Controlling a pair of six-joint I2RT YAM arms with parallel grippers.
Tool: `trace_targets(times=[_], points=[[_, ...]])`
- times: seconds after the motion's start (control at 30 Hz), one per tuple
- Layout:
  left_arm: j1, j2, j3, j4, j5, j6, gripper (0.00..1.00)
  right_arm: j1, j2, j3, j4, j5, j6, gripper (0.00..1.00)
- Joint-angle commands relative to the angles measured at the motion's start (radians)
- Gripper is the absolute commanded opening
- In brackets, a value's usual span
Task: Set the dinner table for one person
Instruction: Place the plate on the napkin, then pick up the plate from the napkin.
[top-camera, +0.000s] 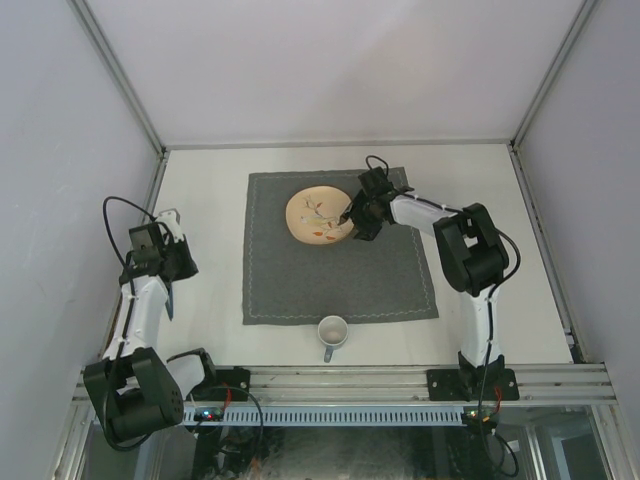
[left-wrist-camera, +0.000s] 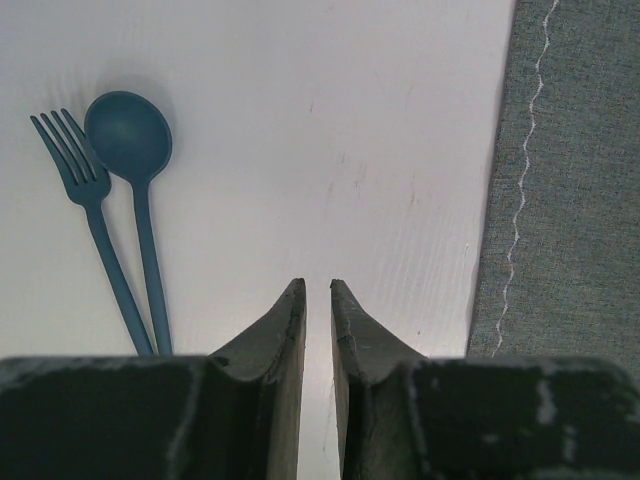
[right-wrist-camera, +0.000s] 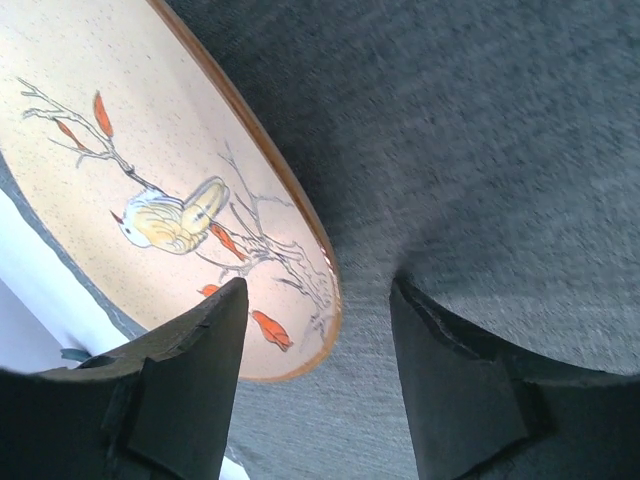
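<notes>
The off-white dinner table (top-camera: 480, 200) carries a dark grey stitched cloth (top-camera: 300, 285). A cream plate (top-camera: 316, 216) painted with a bird and branches lies on the cloth's far half. My right gripper (top-camera: 352, 218) is open at the plate's right rim. In the right wrist view the plate (right-wrist-camera: 150, 180) has its brown rim between the spread fingers of the right gripper (right-wrist-camera: 320, 290), with neither finger touching it. My left gripper (left-wrist-camera: 317, 285) hangs over bare table (left-wrist-camera: 350, 120) with only a narrow gap and nothing in it. A teal fork (left-wrist-camera: 85, 190) and spoon (left-wrist-camera: 130, 135) lie side by side to its left.
A white mug (top-camera: 332, 333) stands just off the cloth's near edge, handle toward the arms. The cloth's stitched left border (left-wrist-camera: 520, 200) runs to the right of the left gripper. Metal rails and white walls enclose the table on all sides.
</notes>
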Motion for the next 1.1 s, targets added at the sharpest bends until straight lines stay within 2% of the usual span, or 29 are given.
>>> trace_targets(times=[0.0, 0.13, 0.23, 0.33, 0.4, 0.43, 0.5, 0.6, 0.63, 0.7, 0.8, 0.93, 1.07], points=[[0.011, -0.001, 0.06, 0.026, -0.003, 0.019, 0.2, 0.001, -0.134, -0.037, -0.05, 0.029, -0.024, 0.59], [0.012, -0.002, 0.063, 0.026, 0.0, 0.015, 0.2, -0.005, -0.28, -0.049, -0.032, 0.035, -0.07, 0.59], [0.012, -0.003, 0.068, 0.027, 0.003, 0.015, 0.2, -0.038, -0.325, 0.023, -0.053, -0.023, -0.177, 0.57], [0.011, -0.005, 0.073, 0.028, 0.0, 0.014, 0.2, -0.133, -0.297, 0.131, -0.025, -0.195, -0.32, 0.57], [0.012, -0.006, 0.074, 0.036, -0.001, 0.012, 0.2, -0.219, -0.241, 0.197, 0.025, -0.375, -0.406, 0.59], [0.011, -0.007, 0.075, 0.038, 0.0, 0.008, 0.2, -0.261, -0.173, 0.243, 0.056, -0.527, -0.454, 0.61], [0.011, -0.008, 0.078, 0.045, 0.002, 0.001, 0.2, -0.324, -0.014, 0.439, 0.005, -0.742, -0.574, 0.67], [0.012, -0.01, 0.085, 0.044, 0.006, 0.003, 0.2, -0.376, 0.351, 1.04, -0.296, -0.92, -0.724, 0.75], [0.012, -0.013, 0.086, 0.041, 0.007, 0.01, 0.2, -0.39, 0.399, 1.057, -0.277, -0.96, -0.717, 0.79], [0.015, -0.025, 0.084, 0.04, 0.012, 0.022, 0.2, -0.408, 0.418, 0.983, -0.118, -0.981, -0.679, 0.83], [0.025, -0.046, 0.08, 0.031, 0.02, 0.039, 0.2, -0.402, 0.53, 1.091, -0.131, -1.035, -0.676, 0.83], [0.03, -0.068, 0.073, 0.015, 0.02, 0.057, 0.2, -0.379, 0.541, 1.006, -0.071, -1.044, -0.666, 0.82], [0.032, -0.077, 0.072, 0.01, 0.013, 0.064, 0.2, -0.334, 0.557, 0.994, -0.172, -1.032, -0.759, 0.8]])
